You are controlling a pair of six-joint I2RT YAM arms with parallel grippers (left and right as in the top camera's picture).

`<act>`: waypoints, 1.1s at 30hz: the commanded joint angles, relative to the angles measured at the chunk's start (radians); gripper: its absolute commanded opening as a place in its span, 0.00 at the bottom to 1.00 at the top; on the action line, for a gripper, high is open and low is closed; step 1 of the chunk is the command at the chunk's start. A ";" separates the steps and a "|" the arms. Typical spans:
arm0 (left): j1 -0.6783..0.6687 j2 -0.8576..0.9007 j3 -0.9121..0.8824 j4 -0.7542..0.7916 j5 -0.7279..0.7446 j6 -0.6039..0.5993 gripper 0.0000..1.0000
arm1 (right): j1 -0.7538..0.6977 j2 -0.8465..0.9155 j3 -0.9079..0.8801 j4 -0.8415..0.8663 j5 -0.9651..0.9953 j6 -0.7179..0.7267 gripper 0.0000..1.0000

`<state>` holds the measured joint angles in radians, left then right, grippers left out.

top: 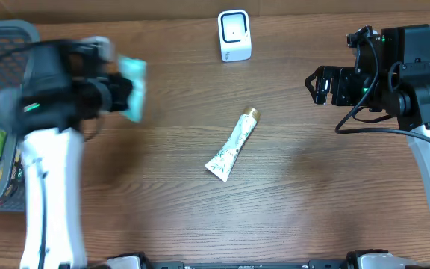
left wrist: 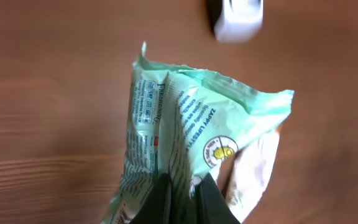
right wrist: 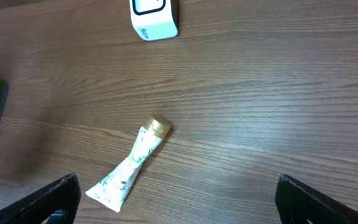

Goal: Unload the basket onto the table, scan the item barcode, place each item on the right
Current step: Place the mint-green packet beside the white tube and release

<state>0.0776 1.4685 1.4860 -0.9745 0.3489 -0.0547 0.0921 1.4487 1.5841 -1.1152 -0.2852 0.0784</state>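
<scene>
Mint-green and crinkled, the soft packet (left wrist: 191,118) carries small print and a round yellow badge. It is held well to the left of the white scanner (top: 234,35), with the left tool (left wrist: 184,190) clamped on its lower edge. The right tool (top: 316,84), well to the right of the scanner, has its fingers wide apart and holds nothing. One packet, one scanner, and one gold-capped white tube (top: 234,144) lying on the surface (top: 312,194) nearer the robot than the scanner. One grey basket (top: 6,45) stands far to the scanner's left.
</scene>
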 commanded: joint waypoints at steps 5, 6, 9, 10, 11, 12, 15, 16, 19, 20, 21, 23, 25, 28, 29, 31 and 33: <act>-0.293 0.222 -0.136 0.142 -0.211 -0.066 0.04 | 0.002 0.003 0.020 0.006 -0.008 0.003 1.00; -0.317 0.259 -0.135 0.153 -0.211 -0.066 0.04 | 0.002 0.003 0.020 0.006 -0.008 0.003 1.00; -0.375 0.355 -0.135 0.178 -0.210 -0.090 0.04 | 0.002 0.003 0.020 0.006 -0.008 0.003 1.00; -0.387 0.377 -0.135 0.183 -0.210 -0.107 0.11 | 0.002 0.003 0.020 0.006 -0.008 0.003 1.00; -0.396 0.392 -0.133 0.183 -0.211 -0.127 0.28 | 0.002 0.003 0.020 0.006 -0.008 0.003 1.00; -0.402 0.401 -0.129 0.182 -0.210 -0.140 0.52 | 0.002 0.003 0.020 0.006 -0.008 0.003 1.00; -0.403 0.394 -0.068 0.122 -0.213 -0.144 0.77 | 0.002 0.003 0.020 0.007 -0.008 0.003 1.00; -0.396 0.386 -0.023 0.080 -0.229 -0.144 0.81 | 0.002 0.003 0.020 0.007 -0.008 0.003 1.00; -0.361 0.356 0.175 -0.076 -0.298 -0.142 0.85 | 0.002 0.003 0.020 0.008 -0.008 0.003 1.00; -0.343 0.346 0.260 -0.130 -0.319 -0.140 0.89 | 0.002 0.003 0.020 0.008 -0.008 0.003 1.00; -0.323 0.338 0.344 -0.177 -0.338 -0.140 1.00 | 0.002 0.003 0.020 0.007 -0.008 0.003 1.00; -0.272 0.324 0.517 -0.261 -0.377 -0.134 1.00 | 0.002 0.003 0.020 0.006 -0.008 0.003 1.00; -0.211 0.314 0.672 -0.330 -0.410 -0.098 0.99 | 0.002 0.003 0.020 0.005 -0.008 0.003 1.00; -0.092 0.304 0.845 -0.432 -0.475 -0.057 1.00 | 0.002 0.003 0.020 0.002 -0.008 0.002 1.00; -0.037 0.303 0.893 -0.471 -0.484 -0.053 0.99 | 0.002 0.003 0.020 0.002 -0.006 0.002 1.00; 0.083 0.302 0.959 -0.547 -0.486 -0.054 1.00 | 0.002 0.003 0.020 0.002 -0.004 -0.001 1.00; 0.216 0.302 0.985 -0.608 -0.486 -0.058 1.00 | 0.002 0.003 0.020 0.002 -0.004 -0.001 1.00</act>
<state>0.1585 1.7626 2.4355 -1.5352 -0.0906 -0.1368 0.0925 1.4494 1.5841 -1.1168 -0.2852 0.0784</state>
